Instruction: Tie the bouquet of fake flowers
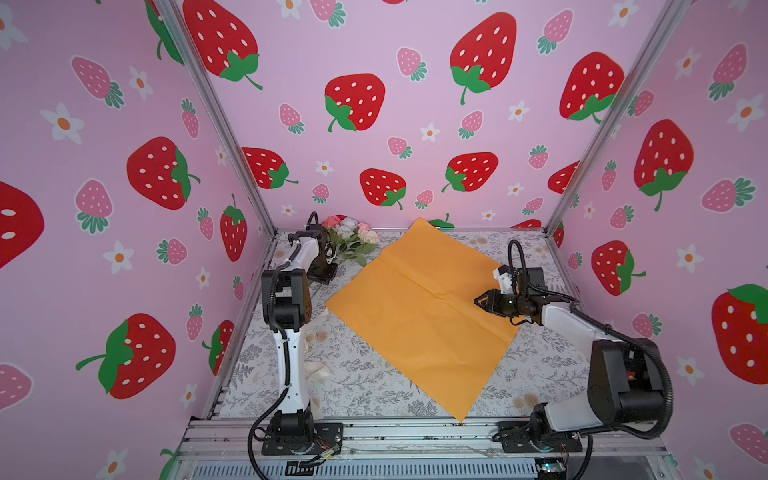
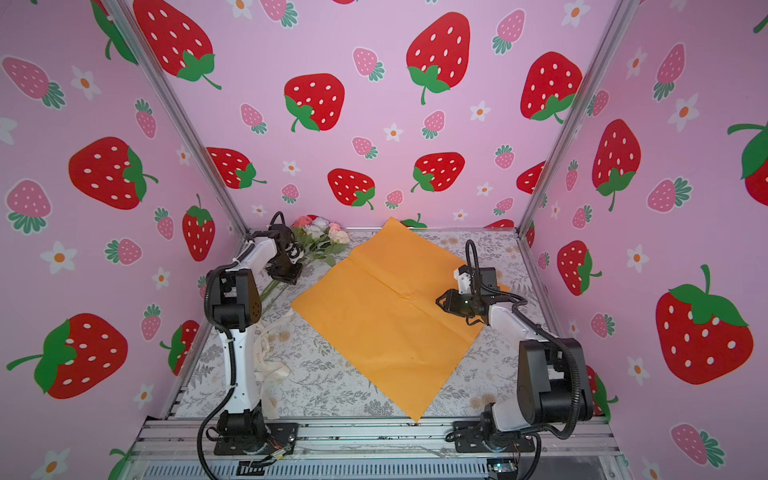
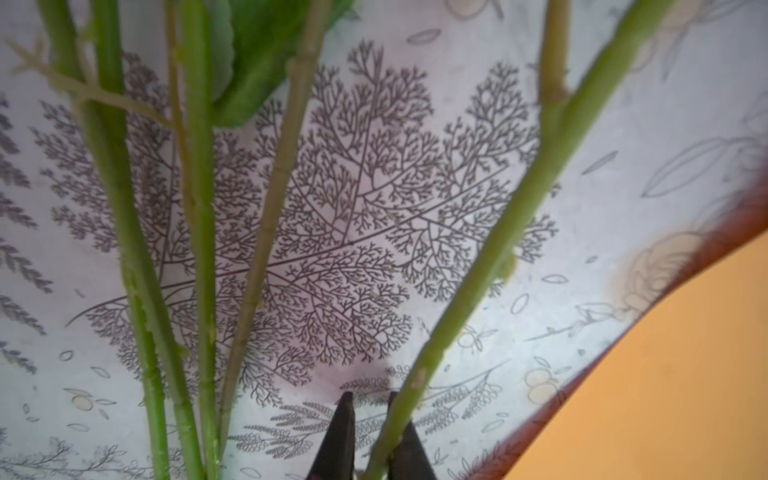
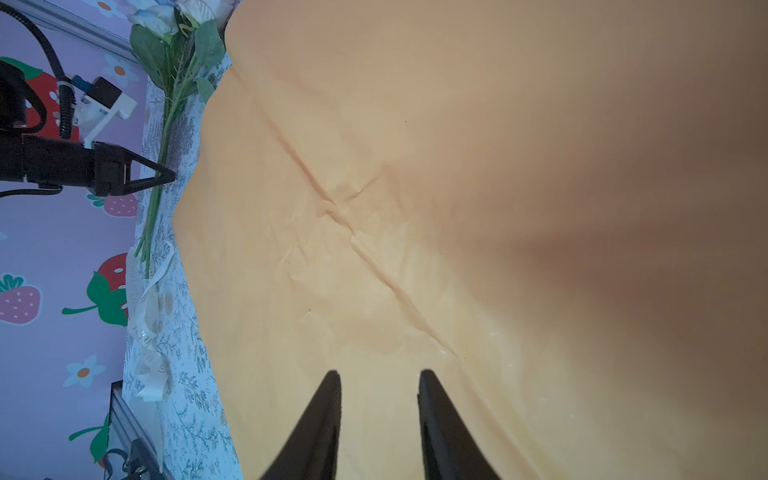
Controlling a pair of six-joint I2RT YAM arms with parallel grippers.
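Top views: high, near edge, facing far wall. My left wrist: close on bouquet (image 3: 266, 232) stems; right wrist: low, facing left, shares them.

Likely lab booth: strawberry-print walls (image 1: 374, 50), aluminium frame (image 1: 415, 434).

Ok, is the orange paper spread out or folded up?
Spread out: the orange paper lies open on the table, only crease lines crossing it.

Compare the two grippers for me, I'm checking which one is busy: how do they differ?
The left gripper has its jaws pinched in around one stem of the bouquet of fake flowers; the right gripper has its jaws apart and empty. The left is off the orange paper; the right is above it. Both have black tapered fingers.
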